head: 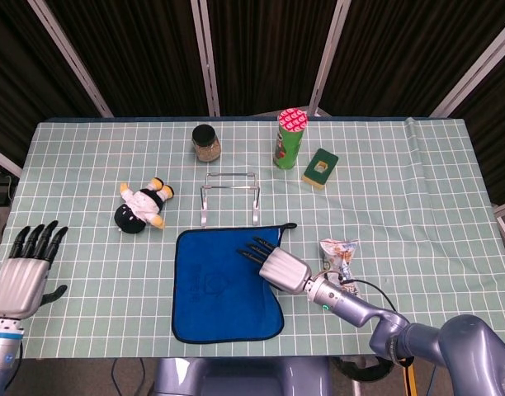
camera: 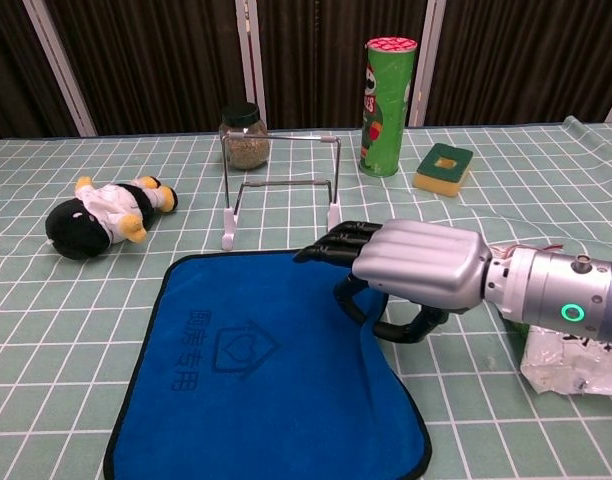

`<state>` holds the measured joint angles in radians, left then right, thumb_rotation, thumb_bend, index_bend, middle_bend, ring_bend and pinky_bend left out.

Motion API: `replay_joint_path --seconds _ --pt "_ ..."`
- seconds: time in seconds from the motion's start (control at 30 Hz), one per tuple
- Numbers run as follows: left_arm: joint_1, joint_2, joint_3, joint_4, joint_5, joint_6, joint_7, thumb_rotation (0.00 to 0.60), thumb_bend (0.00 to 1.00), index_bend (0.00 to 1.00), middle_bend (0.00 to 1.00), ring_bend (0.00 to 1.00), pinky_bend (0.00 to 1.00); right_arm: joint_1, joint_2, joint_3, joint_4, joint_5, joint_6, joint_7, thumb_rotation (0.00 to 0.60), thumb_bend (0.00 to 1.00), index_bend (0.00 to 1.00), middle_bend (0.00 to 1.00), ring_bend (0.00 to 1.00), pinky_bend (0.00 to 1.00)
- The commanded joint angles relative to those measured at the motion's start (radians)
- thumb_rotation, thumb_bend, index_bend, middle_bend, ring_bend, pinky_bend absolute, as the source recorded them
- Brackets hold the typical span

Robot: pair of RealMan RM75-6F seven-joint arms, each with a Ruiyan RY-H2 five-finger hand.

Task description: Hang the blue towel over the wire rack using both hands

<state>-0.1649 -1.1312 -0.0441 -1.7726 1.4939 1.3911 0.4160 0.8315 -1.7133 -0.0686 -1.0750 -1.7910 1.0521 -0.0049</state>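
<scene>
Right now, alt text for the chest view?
The right hand rests on the right edge of a blue towel lying flat on the checked table, thumb hooked under a raised fold. Behind stand the wire rack, a toy penguin and a green can.

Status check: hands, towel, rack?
Right hand gripping blue towel's right edge, thumb under. Left hand open, off the towel. Wire rack empty, nothing in the way.

Our right hand (camera: pixel 411 270) reaches leftward, palm down, dark fingers (camera: pixel 331 243) extended; our left hand (head: pixel 25 268) hovers open, fingers spread upward.
</scene>
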Motion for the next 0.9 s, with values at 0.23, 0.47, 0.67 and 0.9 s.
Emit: replay_joint_path --seconds 0.23,0.47,0.67,0.9 --pt "-0.284 -0.174 0.018 0.282 0.307 -0.211 -0.218 0.6 0.0 0.28 0.0 0.0 0.0 0.005 0.03 0.025 -0.073 0.033 -0.008 -0.017 0.6 0.4 0.67 0.0 0.0 0.0" --pt "-0.39 -0.342 0.057 0.448 0.356 -0.298 -0.319 0.6 0.01 0.33 0.0 0.0 0.0 0.0 0.052 0.042 -0.123 0.071 -0.025 -0.026 0.6 0.4 0.67 0.0 0.0 0.0" --pt "-0.425 -0.416 0.082 0.545 0.361 -0.324 -0.32 0.6 0.07 0.34 0.0 0.0 0.0 -0.002 0.061 0.047 -0.14 0.084 -0.03 -0.027 0.6 0.4 0.67 0.0 0.0 0.0" --pt "-0.439 -0.464 0.096 0.598 0.349 -0.312 -0.33 0.6 0.09 0.34 0.0 0.0 0.0 -0.005 0.054 0.047 -0.132 0.087 -0.028 -0.016 0.6 0.4 0.67 0.0 0.0 0.0"
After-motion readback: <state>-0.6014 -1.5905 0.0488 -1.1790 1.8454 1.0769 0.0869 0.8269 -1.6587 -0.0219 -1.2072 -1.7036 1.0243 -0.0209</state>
